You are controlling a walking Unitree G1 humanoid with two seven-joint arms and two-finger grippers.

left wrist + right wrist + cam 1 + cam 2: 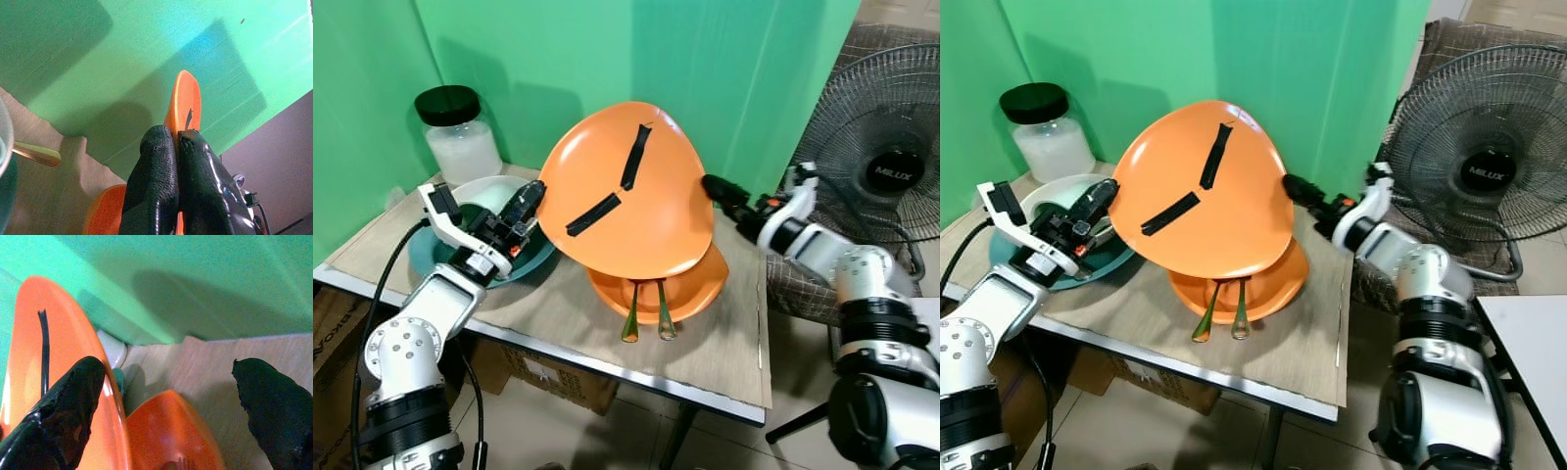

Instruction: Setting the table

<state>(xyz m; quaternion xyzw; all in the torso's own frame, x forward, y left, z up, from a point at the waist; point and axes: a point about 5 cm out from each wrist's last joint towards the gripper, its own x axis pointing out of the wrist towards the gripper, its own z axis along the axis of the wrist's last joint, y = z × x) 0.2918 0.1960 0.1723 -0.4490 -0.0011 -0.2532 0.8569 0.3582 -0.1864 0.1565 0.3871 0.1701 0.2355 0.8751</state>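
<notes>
From the left eye view, I see the left end effector (530, 199) clamped on the left rim of a large orange plastic plate with two black tape strips (631, 191), which is lifted and tilted steeply above the bench (724, 343). The right end effector (713, 186) sits at the plate's right edge. Under the raised plate a second orange plate (690, 289) lies flat, with a green-handled spoon and fork sticking out toward me. Left of it are a white bowl (484, 188) nested in a teal bowl (426, 255), and behind them a glass jar with a black lid (460, 127) against the green backdrop (744, 69).

In the right eye view, a black floor fan (1484, 162) stands just off the bench's right side, close behind my right arm.

The left wrist view shows both black fingers (156, 186) pressed together on the plate's thin edge.

The right wrist view shows the fingers spread wide: one finger (68, 406) lies against the tilted plate's face, the other (276, 406) hangs apart over the bench.
</notes>
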